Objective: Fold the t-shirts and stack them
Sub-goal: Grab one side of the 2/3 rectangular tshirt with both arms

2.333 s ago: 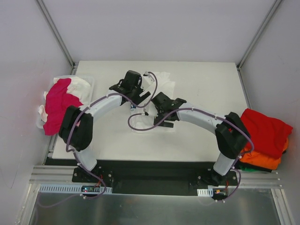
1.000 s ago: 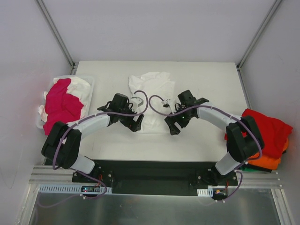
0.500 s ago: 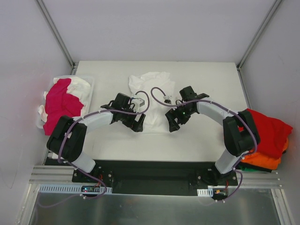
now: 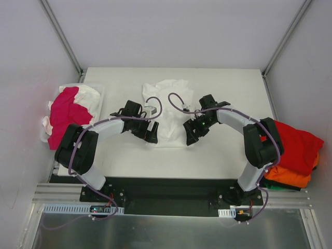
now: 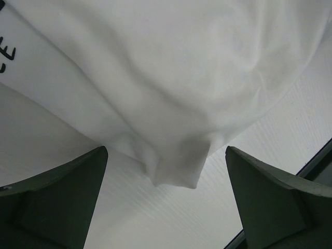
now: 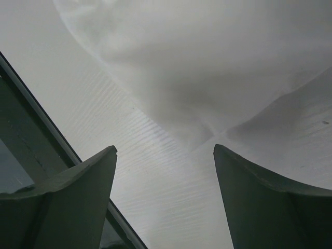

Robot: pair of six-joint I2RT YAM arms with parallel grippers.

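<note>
White cloth is spread at the middle of the table (image 4: 228, 155): a white t-shirt (image 4: 168, 104) is laid out flat, its rumpled, wider end toward the far edge and its narrower end toward the arms. The left claw (image 4: 151, 136) is lowered at the near left corner of this shirt, and the right claw (image 4: 189, 139) is lowered at the near right corner, so that the near end of the shirt is flanked by both.

In the left wrist view the fingers (image 5: 57, 202) are seen wide apart, with a folded corner of the white cloth lying between them on the table; nothing is pinched. A few black printed letters (image 5: 5, 54) are seen at the left border of that view, too cut off to be read. In the right wrist view the fingers (image 6: 67, 202) are likewise held apart, and the shirt's edge is seen just ahead of them, with bare ribbed table surface between the tips; no cloth is gripped.

At the left edge of the table a clear bin (image 4: 99, 91) is filled with a magenta-pink t-shirt (image 4: 65, 116) heaped over more white cloth (image 4: 89, 96). At the right edge, beside the right arm, a red t-shirt (image 4: 293, 142) is stacked on an orange t-shirt (image 4: 288, 177), well apart from the white one.
</note>
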